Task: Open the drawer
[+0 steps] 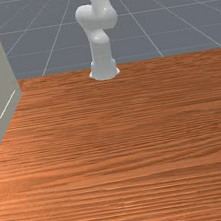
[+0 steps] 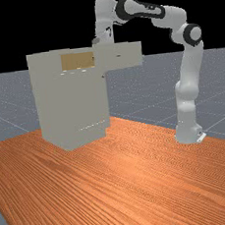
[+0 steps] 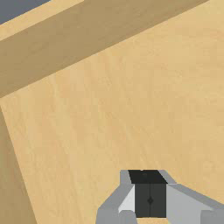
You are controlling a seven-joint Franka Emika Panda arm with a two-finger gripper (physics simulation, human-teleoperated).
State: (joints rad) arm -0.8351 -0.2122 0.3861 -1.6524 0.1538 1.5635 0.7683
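A grey, lined floor [image 1: 172, 42] lies beyond the wooden table [image 1: 123, 146]

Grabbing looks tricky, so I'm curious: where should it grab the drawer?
I would probably take the drawer by its wall's pale rim, from above, a finger either side: the rim is a narrow strip, uncovered on top. The gripper, shut, would have to open first.

front view facing your arm [image 1: 101, 53] across the table [image 1: 139, 153], far view farther back, both showing these, wrist view looking down close into the drawer [image 3: 109, 113]
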